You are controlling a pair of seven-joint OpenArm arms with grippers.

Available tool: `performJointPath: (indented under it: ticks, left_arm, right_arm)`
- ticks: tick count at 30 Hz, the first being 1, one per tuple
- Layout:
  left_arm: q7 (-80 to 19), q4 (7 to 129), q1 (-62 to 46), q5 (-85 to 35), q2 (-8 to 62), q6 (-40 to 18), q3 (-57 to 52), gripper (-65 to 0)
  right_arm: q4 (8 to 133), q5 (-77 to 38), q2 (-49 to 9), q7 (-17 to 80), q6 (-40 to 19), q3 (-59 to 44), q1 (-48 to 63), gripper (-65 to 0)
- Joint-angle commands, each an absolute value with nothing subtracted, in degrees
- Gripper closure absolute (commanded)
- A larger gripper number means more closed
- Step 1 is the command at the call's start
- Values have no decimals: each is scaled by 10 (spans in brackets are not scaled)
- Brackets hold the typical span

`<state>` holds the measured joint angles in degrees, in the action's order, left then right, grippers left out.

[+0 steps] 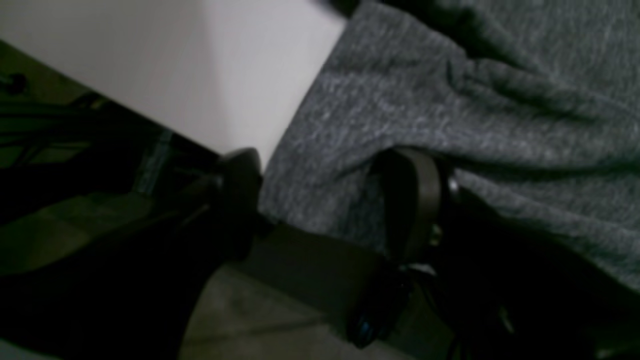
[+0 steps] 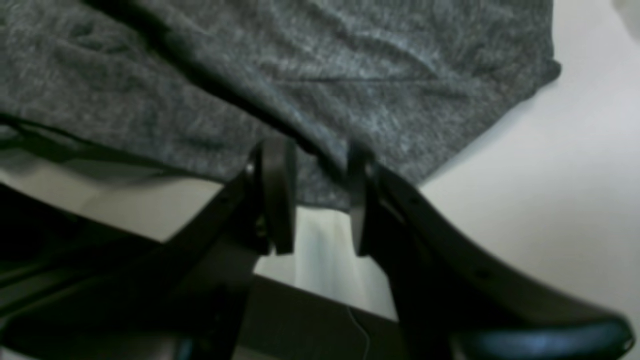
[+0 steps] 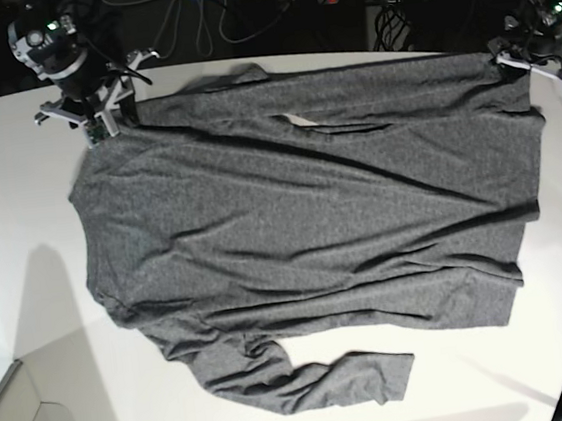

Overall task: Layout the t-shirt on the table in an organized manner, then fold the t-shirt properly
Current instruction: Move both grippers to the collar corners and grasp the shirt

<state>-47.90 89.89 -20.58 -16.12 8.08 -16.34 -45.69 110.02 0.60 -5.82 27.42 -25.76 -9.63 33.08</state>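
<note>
A dark heather-grey long-sleeved knit t-shirt [image 3: 303,228] lies spread flat across the smooth white desk [image 3: 29,297], one sleeve folded along its near edge. At the far edge, the right claw [image 2: 315,200] and left claw [image 1: 325,200] are each part open at a shirt corner.
</note>
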Motion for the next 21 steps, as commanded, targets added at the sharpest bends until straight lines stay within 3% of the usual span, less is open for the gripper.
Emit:
performJointPath:
  ticks: [1,4,10,14,19,21]
  left_arm:
    - [-496,899,-204,-153,83,-163,-458,-379]
    - [-496,899,-202,-153,80,-163,-458,-359]
    - [-496,899,-202,-154,80,-164,-458,-197]
    - [-497,899,-201,-150,81,-218,-458,-123]
    - [-500,904,-201,-149,80,-243,-458,0]
    - [-502,907,-201,-151,80,-247,-458,-3]
  right_arm:
    - [1112,0,-61,262,-259,-99,333,-184]
    - [1112,0,-61,262,-259,-99,333,-184]
    - [1127,0,-61,262,-259,-98,333,-189]
    - [1138,0,-61,262,-259,-96,333,-191]
    - [1139,0,-60,262,-259,-73,335,-242]
    - [1140,0,-60,261,-259,-58,346,-260]
